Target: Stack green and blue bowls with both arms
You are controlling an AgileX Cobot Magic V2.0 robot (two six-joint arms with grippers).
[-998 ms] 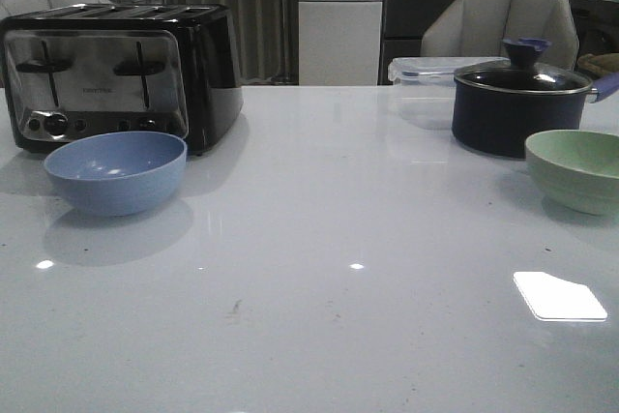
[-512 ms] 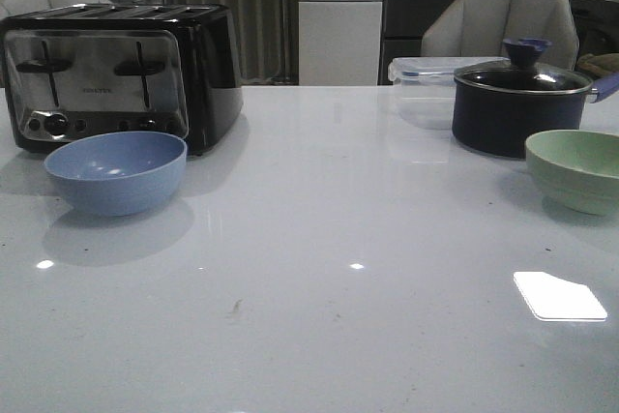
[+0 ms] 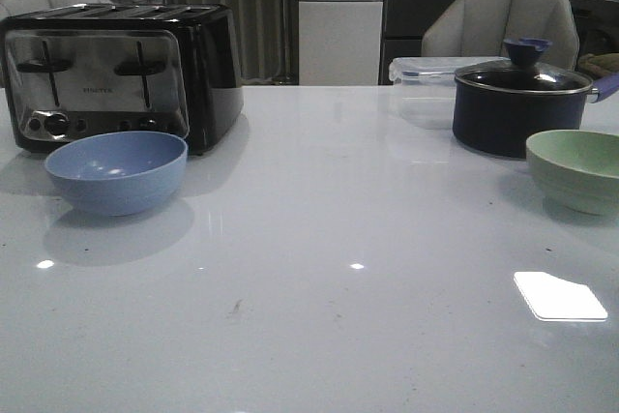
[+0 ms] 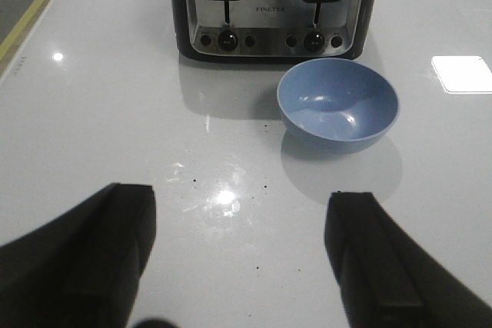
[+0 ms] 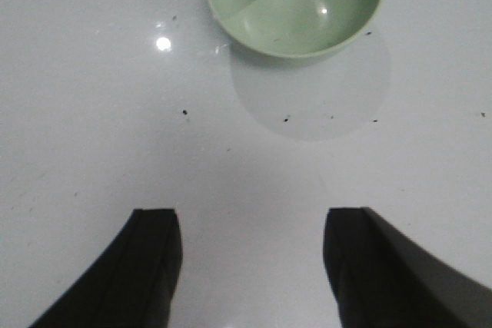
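The blue bowl point(image 3: 116, 172) sits upright and empty on the table's left side, just in front of the toaster; the left wrist view shows it too point(image 4: 338, 104). The green bowl point(image 3: 576, 170) sits upright and empty at the right edge, by the pot; the right wrist view shows it too point(image 5: 294, 4). My left gripper point(image 4: 242, 199) is open and empty, short of the blue bowl. My right gripper point(image 5: 251, 220) is open and empty, short of the green bowl. Neither arm shows in the front view.
A black-and-chrome toaster point(image 3: 116, 73) stands at the back left, close behind the blue bowl. A dark navy lidded pot point(image 3: 515, 102) and a clear lidded container point(image 3: 418, 82) stand at the back right. A grey chair point(image 3: 498, 24) is behind the table.
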